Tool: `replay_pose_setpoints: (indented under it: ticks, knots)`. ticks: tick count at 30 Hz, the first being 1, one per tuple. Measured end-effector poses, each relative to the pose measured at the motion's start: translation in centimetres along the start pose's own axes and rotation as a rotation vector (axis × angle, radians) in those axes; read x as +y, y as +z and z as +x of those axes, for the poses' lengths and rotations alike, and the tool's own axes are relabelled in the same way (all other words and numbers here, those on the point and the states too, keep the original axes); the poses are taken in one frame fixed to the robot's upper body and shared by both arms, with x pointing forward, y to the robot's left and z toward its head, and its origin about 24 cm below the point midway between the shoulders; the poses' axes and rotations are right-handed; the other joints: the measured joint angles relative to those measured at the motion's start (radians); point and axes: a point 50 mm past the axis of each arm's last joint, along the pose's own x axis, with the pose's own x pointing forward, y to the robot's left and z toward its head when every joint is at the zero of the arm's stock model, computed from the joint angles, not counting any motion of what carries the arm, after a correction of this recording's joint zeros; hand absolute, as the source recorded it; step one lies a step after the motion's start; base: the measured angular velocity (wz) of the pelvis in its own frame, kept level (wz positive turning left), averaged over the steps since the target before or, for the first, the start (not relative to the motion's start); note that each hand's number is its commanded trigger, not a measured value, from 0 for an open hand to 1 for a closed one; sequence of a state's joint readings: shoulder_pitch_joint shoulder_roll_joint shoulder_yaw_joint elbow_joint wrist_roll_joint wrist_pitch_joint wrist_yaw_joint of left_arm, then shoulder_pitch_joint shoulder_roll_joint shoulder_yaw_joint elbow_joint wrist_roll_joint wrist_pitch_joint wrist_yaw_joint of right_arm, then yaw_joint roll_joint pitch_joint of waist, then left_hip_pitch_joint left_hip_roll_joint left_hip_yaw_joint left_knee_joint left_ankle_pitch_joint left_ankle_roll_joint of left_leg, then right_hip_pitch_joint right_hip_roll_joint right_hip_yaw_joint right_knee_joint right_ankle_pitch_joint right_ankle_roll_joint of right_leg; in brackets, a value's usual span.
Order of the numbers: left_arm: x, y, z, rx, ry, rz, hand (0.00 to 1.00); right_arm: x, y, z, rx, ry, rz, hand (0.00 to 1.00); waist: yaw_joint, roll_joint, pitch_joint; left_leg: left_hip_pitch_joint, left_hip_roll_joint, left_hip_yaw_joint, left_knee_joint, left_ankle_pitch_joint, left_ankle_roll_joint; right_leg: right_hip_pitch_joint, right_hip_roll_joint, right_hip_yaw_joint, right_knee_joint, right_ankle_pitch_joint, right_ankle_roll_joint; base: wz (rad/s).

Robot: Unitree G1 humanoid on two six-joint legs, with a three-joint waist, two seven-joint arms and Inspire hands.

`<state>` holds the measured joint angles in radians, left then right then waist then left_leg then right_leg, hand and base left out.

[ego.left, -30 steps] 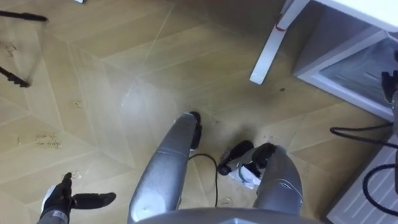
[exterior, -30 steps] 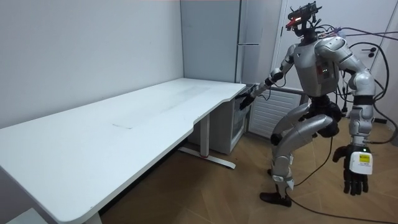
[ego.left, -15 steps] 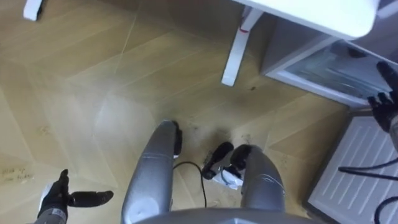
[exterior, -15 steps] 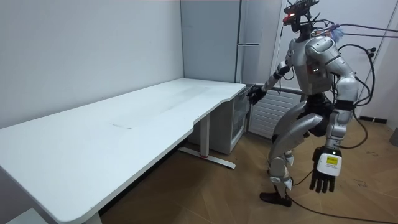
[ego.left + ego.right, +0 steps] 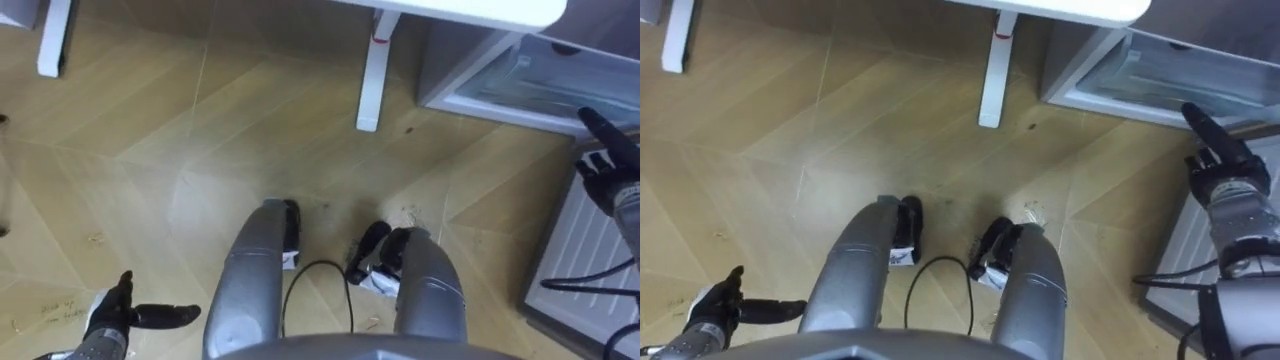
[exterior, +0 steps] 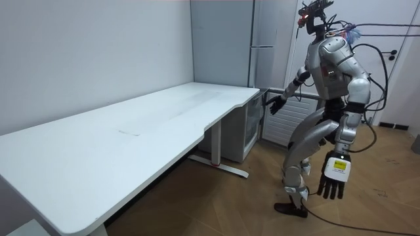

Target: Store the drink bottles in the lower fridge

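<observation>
Robot stands by counter (image 6: 131,131) end; lower fridge (image 5: 520,85) sits far right, under it. R hand (image 5: 1225,170) held out near fridge front, fingers straight. L hand (image 5: 112,316) low, near left over floor (image 5: 200,120), spread, empty.

Worktop (image 6: 131,124): large, white, L-shaped with a curved inner edge, bare on top, set against a plain grey wall (image 6: 85,52). White support leg (image 5: 372,75) stands upright on the floor, with a small red mark (image 5: 380,40) near its bottom. Second white leg (image 5: 52,38) stands at the left eye view's upper left, well apart from the first. Floor (image 5: 150,150): light wood laid in a herringbone pattern, with a few small specks. White ribbed panel (image 5: 590,250) stands at the right edge, beyond the worktop's end.
</observation>
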<state>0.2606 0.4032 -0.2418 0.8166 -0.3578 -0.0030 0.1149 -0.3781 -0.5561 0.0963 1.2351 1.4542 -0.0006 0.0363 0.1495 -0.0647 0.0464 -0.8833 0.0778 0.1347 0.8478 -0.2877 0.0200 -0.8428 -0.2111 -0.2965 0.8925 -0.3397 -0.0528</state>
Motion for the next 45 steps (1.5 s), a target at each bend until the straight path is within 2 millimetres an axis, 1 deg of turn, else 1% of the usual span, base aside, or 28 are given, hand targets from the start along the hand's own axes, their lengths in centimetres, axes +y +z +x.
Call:
replay_pose_setpoints:
  ticks: [2,5,7,8,9,10,11,13,15,16,17,18,19,23,25,30,32,33,35,37,39,40,42,45]
  knots:
    - [-0.1,0.0,0.1,0.009,-0.005,0.005,0.00,0.1,-0.2,0.0,0.003,0.006,0.017,0.00,0.000,0.001,-0.0006,-0.013,0.001,0.001,0.011,-0.006,-0.002,-0.015,-0.002,0.002,0.014,-0.005,-0.001,0.00]
    - [-0.3,0.1,0.3,0.025,-0.008,0.020,0.00,1.3,-0.1,0.1,0.000,0.049,0.052,0.00,-0.001,0.000,-0.0006,-0.059,0.002,0.007,0.062,-0.022,0.003,-0.070,-0.010,0.020,0.072,-0.024,-0.005,-0.04]
    - [-0.5,0.8,0.5,0.012,-0.012,-0.003,0.00,2.8,-0.1,0.3,-0.002,0.103,0.113,0.00,-0.004,-0.001,0.0009,-0.107,0.004,0.013,0.118,-0.042,0.005,-0.127,-0.020,0.036,0.135,-0.044,-0.010,0.00]
    - [-0.6,0.9,0.5,0.009,-0.013,-0.012,0.00,3.2,-0.1,0.3,-0.002,0.117,0.130,0.00,-0.004,-0.001,0.0008,-0.119,0.004,0.014,0.129,-0.046,0.005,-0.140,-0.023,0.039,0.148,-0.049,-0.010,-0.04]
    - [-0.7,1.1,0.6,0.003,-0.016,-0.027,0.00,4.2,-0.1,0.4,-0.001,0.143,0.170,0.00,-0.005,-0.001,0.0014,-0.139,0.007,0.017,0.155,-0.055,0.007,-0.163,-0.027,0.045,0.174,-0.058,-0.012,-0.09]
    - [-0.8,1.2,0.6,0.001,-0.016,-0.029,0.00,5.2,-0.2,0.5,0.003,0.168,0.206,0.00,-0.004,0.000,0.0016,-0.160,0.016,0.020,0.188,-0.069,0.007,-0.185,-0.027,0.048,0.202,-0.066,-0.018,-0.10]
    - [-0.8,1.2,0.6,0.001,-0.013,-0.029,0.00,5.8,-0.3,0.5,0.004,0.182,0.218,0.00,-0.005,-0.001,0.0015,-0.170,0.018,0.019,0.205,-0.077,0.007,-0.195,-0.028,0.050,0.217,-0.073,-0.019,-0.08]
    - [-0.8,1.4,0.7,-0.004,0.000,-0.028,0.00,7.6,0.0,0.4,0.001,0.244,0.249,0.00,-0.006,0.000,0.0019,-0.207,0.021,0.017,0.258,-0.096,0.008,-0.232,-0.033,0.060,0.271,-0.096,-0.017,0.00]
    - [-0.8,1.4,0.7,-0.001,0.003,-0.029,0.00,8.7,0.4,0.3,-0.007,0.298,0.274,0.00,0.000,0.001,0.0021,-0.227,0.027,0.020,0.292,-0.111,0.010,-0.255,-0.034,0.068,0.302,-0.107,-0.018,-0.06]
    - [-0.8,1.4,0.7,0.005,0.003,-0.028,0.00,9.4,0.6,0.3,-0.013,0.330,0.285,0.00,0.004,0.006,0.0029,-0.240,0.031,0.019,0.314,-0.121,0.009,-0.265,-0.035,0.069,0.321,-0.116,-0.019,-0.05]
    - [-0.8,1.3,0.7,0.009,0.003,-0.028,0.00,9.8,0.7,0.2,-0.015,0.345,0.292,0.00,0.004,0.007,0.0027,-0.247,0.031,0.017,0.324,-0.127,0.008,-0.272,-0.037,0.069,0.332,-0.121,-0.018,0.04]
    - [-0.8,1.4,0.7,0.011,0.000,-0.027,0.00,10.3,0.9,0.1,-0.022,0.371,0.299,0.00,0.003,0.009,0.0024,-0.260,0.029,0.017,0.341,-0.132,0.010,-0.283,-0.047,0.068,0.351,-0.130,-0.020,0.11]
    - [-1.0,1.6,0.7,0.009,-0.005,-0.028,0.00,10.7,1.1,0.1,-0.027,0.389,0.308,0.00,0.002,0.009,0.0024,-0.270,0.030,0.018,0.354,-0.136,0.013,-0.294,-0.051,0.070,0.367,-0.136,-0.020,0.10]
    - [-1.3,1.8,0.6,0.004,-0.022,-0.029,0.00,10.8,1.1,0.1,-0.030,0.401,0.312,0.00,0.002,0.010,0.0025,-0.277,0.031,0.019,0.384,-0.152,0.012,-0.302,-0.054,0.078,0.396,-0.148,-0.018,-0.03]
    - [-1.4,2.1,0.6,-0.007,-0.025,-0.038,0.00,10.8,1.1,0.1,-0.030,0.401,0.314,0.00,0.003,0.010,0.0025,-0.277,0.031,0.020,0.389,-0.154,0.014,-0.302,-0.062,0.074,0.402,-0.153,-0.018,0.00]
    - [-1.7,2.4,0.4,-0.026,-0.042,-0.073,0.00,10.9,1.2,0.0,-0.031,0.404,0.333,0.00,0.007,0.011,0.0024,-0.274,0.029,0.022,0.384,-0.153,0.012,-0.301,-0.071,0.074,0.401,-0.154,-0.018,0.01]
    - [-1.7,2.5,0.4,-0.032,-0.045,-0.077,0.00,10.9,1.3,0.0,-0.033,0.403,0.342,0.00,0.007,0.011,0.0024,-0.273,0.024,0.019,0.379,-0.151,0.010,-0.297,-0.080,0.066,0.399,-0.155,-0.022,0.08]
    - [-1.8,2.7,0.3,-0.043,-0.049,-0.080,0.00,10.9,1.4,0.0,-0.035,0.399,0.356,0.00,0.006,0.010,0.0023,-0.272,0.018,0.016,0.372,-0.145,0.010,-0.295,-0.086,0.062,0.394,-0.153,-0.026,0.14]
    - [-1.7,2.8,0.2,-0.057,-0.047,-0.096,0.00,11.4,1.7,-0.1,-0.034,0.393,0.384,0.00,0.005,0.010,0.0022,-0.268,0.014,0.017,0.359,-0.138,0.011,-0.291,-0.089,0.061,0.385,-0.148,-0.028,0.08]
    - [-1.2,2.4,0.1,-0.065,-0.032,-0.105,0.00,11.4,1.7,-0.1,-0.030,0.377,0.391,0.00,0.006,0.010,0.0024,-0.253,0.010,0.017,0.338,-0.129,0.014,-0.274,-0.093,0.053,0.369,-0.146,-0.028,0.06]
    - [-0.5,2.1,0.0,-0.063,-0.011,-0.117,0.00,11.3,1.7,0.0,-0.029,0.359,0.393,0.00,0.006,0.008,0.0034,-0.240,0.005,0.015,0.315,-0.121,0.011,-0.257,-0.099,0.043,0.353,-0.145,-0.029,0.16]
    - [0.0,1.7,-0.1,-0.054,0.004,-0.126,0.00,11.4,1.7,-0.1,-0.028,0.346,0.393,0.00,0.006,0.005,0.0046,-0.227,-0.004,0.014,0.300,-0.115,0.011,-0.247,-0.103,0.044,0.346,-0.143,-0.033,0.16]
    - [0.6,0.7,-0.3,-0.029,0.019,-0.127,0.00,11.8,1.8,-0.2,-0.024,0.335,0.394,0.00,0.006,0.004,0.0052,-0.205,-0.006,0.016,0.279,-0.110,0.007,-0.228,-0.106,0.043,0.333,-0.143,-0.033,0.07]
    - [1.6,-0.4,-0.6,0.001,0.044,-0.146,0.00,12.0,1.9,-0.2,-0.023,0.317,0.404,0.00,0.014,0.002,0.0061,-0.180,-0.006,0.011,0.256,-0.102,0.002,-0.196,-0.108,0.028,0.314,-0.144,-0.037,0.09]
